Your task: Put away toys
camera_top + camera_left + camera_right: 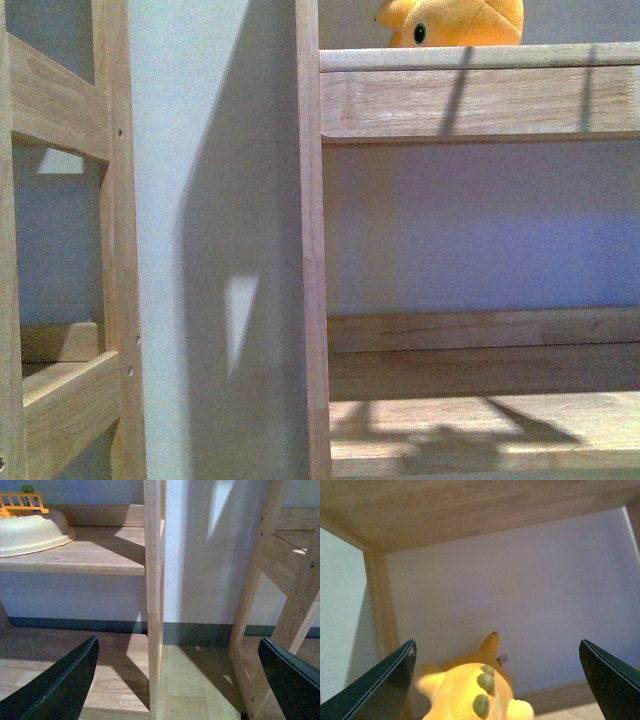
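Observation:
An orange-yellow plush toy (452, 24) with a round black eye sits on the upper wooden shelf (480, 100) at the top right of the front view. In the right wrist view the plush toy (472, 690) shows green bumps along its back and lies between my right gripper's (497, 682) wide-open dark fingers (385, 685), not gripped. My left gripper (177, 680) is open and empty, its fingers (65, 685) on either side of a wooden shelf post (155, 600) low near the floor. Neither arm shows in the front view.
A cream bowl-shaped toy (30, 530) with an orange fence piece sits on a lower shelf board (90, 555). A second wooden frame (280, 605) stands beside the post. A shelf board (470, 510) lies above the plush. A lower shelf (480, 420) and a white wall panel (200, 240) show in front.

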